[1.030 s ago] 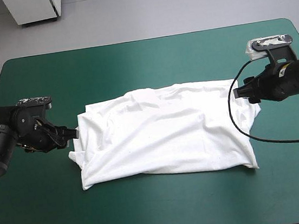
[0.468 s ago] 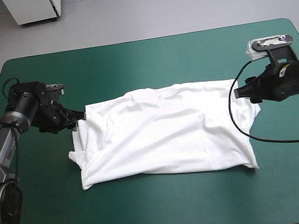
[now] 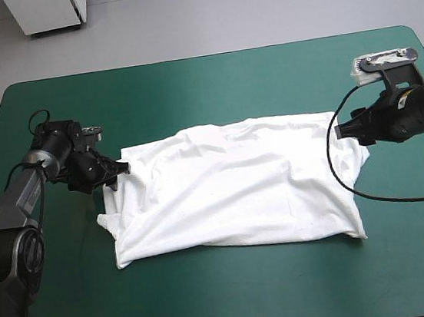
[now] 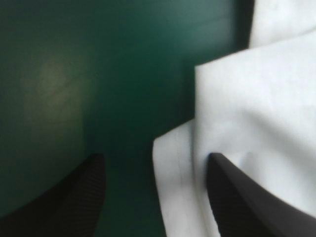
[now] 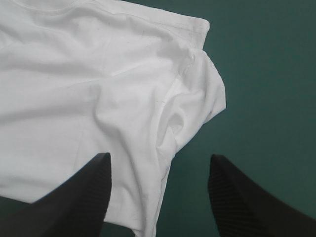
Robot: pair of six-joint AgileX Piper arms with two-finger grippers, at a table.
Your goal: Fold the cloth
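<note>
1. Well, nearest to me the teal-green cover (image 3: 214, 305) lies bare along the table's near edge.
2. Next comes the T-shirt (image 3: 232, 195), white and spread out across the middle of the table, its long side running left to right. Its near edge is fairly straight, its surface is rumpled with soft ridges, and its left end bunches out a little past the rest.
3. Farther back, the left gripper (image 3: 123, 168) sits low at the shirt's far-left corner, its black fingers released and standing apart. From its wrist view, one finger is over bare cover and the other over white cloth, with a hemmed edge of the shirt lying between them. I cannot tell whether either finger touches the cloth.
4. Level with it on the other side, the right gripper (image 3: 338, 131) is at the shirt's right end, also unclenched and grasping nothing. Its wrist view shows the fingers wide apart, one above the cloth, one above the cover, with a puckered fold of the shirt's edge just ahead between them.
5. Beyond both grippers, bare cover runs to the table's far edge.
</note>
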